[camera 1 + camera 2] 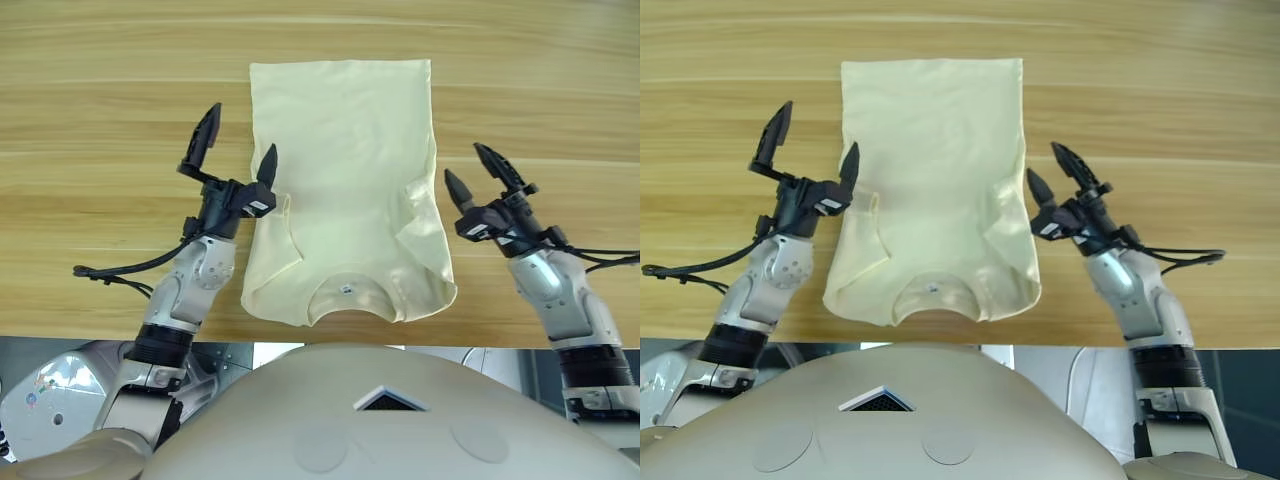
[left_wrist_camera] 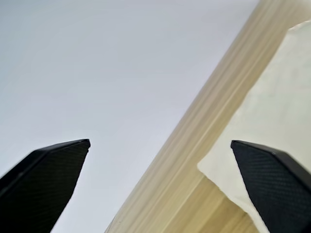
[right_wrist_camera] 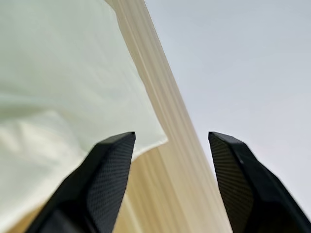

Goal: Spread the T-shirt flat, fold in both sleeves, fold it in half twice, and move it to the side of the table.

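Observation:
A pale yellow T-shirt (image 1: 345,170) lies on the wooden table (image 1: 100,90), collar toward me, both sleeves folded in over the body. My left gripper (image 1: 238,140) hovers open just off the shirt's left edge, raised above the table. My right gripper (image 1: 477,167) is open too, beside the shirt's right edge near the folded sleeve. Neither holds anything. The left wrist view catches a shirt corner (image 2: 272,121) and the far table edge; the right wrist view has the shirt (image 3: 53,73) beside its fingers (image 3: 104,179).
Bare wood stretches to the left (image 1: 90,200) and right (image 1: 560,90) of the shirt and beyond its hem. The near table edge (image 1: 60,335) runs just below the collar. A black cable (image 1: 115,272) trails from the left arm.

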Controlling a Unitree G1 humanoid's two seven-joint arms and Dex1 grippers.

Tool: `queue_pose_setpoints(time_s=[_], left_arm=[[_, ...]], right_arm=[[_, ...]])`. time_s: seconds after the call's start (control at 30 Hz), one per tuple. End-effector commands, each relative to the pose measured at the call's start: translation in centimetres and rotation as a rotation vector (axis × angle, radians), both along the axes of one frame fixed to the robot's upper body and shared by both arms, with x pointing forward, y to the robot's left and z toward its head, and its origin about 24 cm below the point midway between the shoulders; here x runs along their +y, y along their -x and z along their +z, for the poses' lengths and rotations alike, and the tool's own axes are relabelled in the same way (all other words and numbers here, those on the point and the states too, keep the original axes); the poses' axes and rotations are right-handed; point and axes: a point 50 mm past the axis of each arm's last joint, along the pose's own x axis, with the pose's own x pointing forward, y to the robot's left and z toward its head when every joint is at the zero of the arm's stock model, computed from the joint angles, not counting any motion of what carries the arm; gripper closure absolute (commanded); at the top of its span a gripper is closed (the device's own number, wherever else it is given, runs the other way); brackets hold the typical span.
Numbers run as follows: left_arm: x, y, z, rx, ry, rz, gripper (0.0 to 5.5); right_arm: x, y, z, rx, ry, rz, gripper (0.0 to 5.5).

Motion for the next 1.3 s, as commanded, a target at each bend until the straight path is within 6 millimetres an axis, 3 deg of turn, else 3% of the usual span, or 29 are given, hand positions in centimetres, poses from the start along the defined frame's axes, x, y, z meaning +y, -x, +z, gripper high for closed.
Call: queue_pose_setpoints(time_s=[0.03, 0.17, 0.33, 0.47, 0.6, 0.8, 0.9, 1.2, 1.3], left_arm=[[0.3, 0.0, 0.6, -0.031, 0.005, 0.018, 0.10], [1.0, -0.2, 1.0, -0.049, 0.009, 0.046, 0.10], [-0.7, 1.1, -0.9, 0.102, -0.059, -0.127, 0.10], [-0.7, 2.0, -2.1, 0.197, -0.109, -0.188, 0.10], [-1.0, 2.2, -2.9, 0.239, -0.125, -0.215, 0.10], [-0.6, 2.4, -4.2, 0.281, -0.166, -0.206, 0.10], [-0.3, 2.7, -4.6, 0.298, -0.179, -0.199, 0.10], [0.6, 2.4, -3.8, 0.268, -0.200, -0.169, 0.10], [0.6, 2.5, -3.8, 0.268, -0.199, -0.166, 0.10]], right_arm=[[0.9, 0.5, -2.1, 0.088, 0.026, 0.027, 2.72], [0.1, 1.2, -3.4, 0.143, 0.051, -0.009, 2.72], [-0.9, 1.2, -3.6, 0.156, 0.082, -0.036, 2.72], [-2.1, 1.6, -3.7, 0.173, 0.125, -0.068, 2.72], [-1.4, 1.2, -3.5, 0.145, 0.103, -0.051, 2.72], [1.3, 0.5, -0.9, 0.028, -0.123, 0.022, 2.72], [-0.3, 1.0, -0.1, 0.034, -0.124, -0.009, 2.72], [-1.8, 2.7, -2.4, 0.153, -0.012, -0.047, 2.72], [-1.0, 3.1, -3.1, 0.183, -0.009, -0.015, 2.72]])
